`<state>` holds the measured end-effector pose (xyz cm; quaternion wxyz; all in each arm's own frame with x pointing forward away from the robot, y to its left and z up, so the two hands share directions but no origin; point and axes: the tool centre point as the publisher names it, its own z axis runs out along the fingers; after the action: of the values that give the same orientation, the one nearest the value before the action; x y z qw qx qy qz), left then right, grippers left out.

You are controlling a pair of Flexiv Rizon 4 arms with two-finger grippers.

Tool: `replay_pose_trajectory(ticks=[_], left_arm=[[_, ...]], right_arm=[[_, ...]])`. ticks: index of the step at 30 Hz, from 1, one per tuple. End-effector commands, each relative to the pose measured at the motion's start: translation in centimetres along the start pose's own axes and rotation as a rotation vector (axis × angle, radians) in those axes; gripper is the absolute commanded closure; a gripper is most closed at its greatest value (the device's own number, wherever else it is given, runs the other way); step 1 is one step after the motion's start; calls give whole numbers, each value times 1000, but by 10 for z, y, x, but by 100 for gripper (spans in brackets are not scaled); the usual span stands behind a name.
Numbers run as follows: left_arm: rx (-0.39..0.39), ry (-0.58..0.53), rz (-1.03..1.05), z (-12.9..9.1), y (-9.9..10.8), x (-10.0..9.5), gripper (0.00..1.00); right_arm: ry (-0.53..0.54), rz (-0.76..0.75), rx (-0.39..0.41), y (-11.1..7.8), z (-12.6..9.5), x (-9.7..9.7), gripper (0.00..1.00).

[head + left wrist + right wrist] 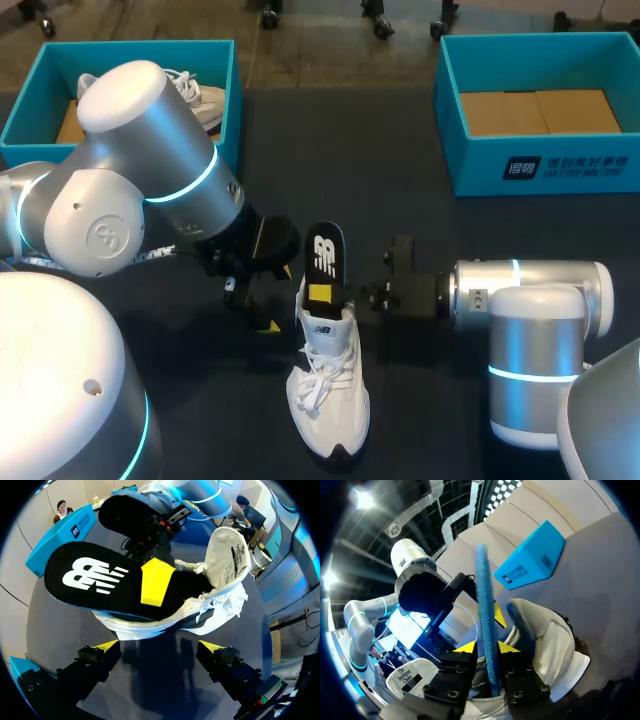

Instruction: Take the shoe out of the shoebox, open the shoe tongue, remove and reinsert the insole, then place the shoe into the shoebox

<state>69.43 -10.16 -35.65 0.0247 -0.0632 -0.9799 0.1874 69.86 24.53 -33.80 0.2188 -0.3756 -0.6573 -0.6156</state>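
Observation:
A white shoe (328, 390) lies on the dark table, toe toward the front edge and tongue folded open. A black insole (325, 262) stands up out of its heel opening. My right gripper (324, 294) comes in from the right and is slightly open around the insole's lower part. In the right wrist view the insole's blue edge (485, 595) runs up between the two yellow tips of the right gripper (487, 649). My left gripper (255, 300) hangs open just left of the shoe, holding nothing. From the left wrist, the left gripper (159, 647) faces the shoe (225, 565) and the insole (95, 577).
A teal box (150, 48) at the back left holds a second white shoe (200, 95). Another teal box (470, 165) at the back right shows only its brown cardboard floor. Both arms crowd the table's middle.

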Motion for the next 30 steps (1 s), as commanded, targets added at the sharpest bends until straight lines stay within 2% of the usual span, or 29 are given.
replay_pose_trajectory(ticks=[1, 7, 10, 14, 20, 30], left_arm=[[2, -1, 1, 1, 1, 0, 0], [2, -1, 1, 1, 1, 0, 0], [2, -1, 1, 1, 1, 0, 0], [2, -1, 1, 1, 1, 0, 0], [2, -1, 1, 1, 1, 0, 0], [2, -1, 1, 1, 1, 0, 0]], right_arm=[[-15, -13, 19, 9, 2, 7, 69], [-11, -31, 22, 21, 0, 3, 71], [-5, -28, 15, 27, -2, -3, 75], [2, -15, 5, 31, -3, -8, 100], [3, 20, 14, 23, 0, -10, 100], [-21, 128, 29, -10, 2, -6, 100]])
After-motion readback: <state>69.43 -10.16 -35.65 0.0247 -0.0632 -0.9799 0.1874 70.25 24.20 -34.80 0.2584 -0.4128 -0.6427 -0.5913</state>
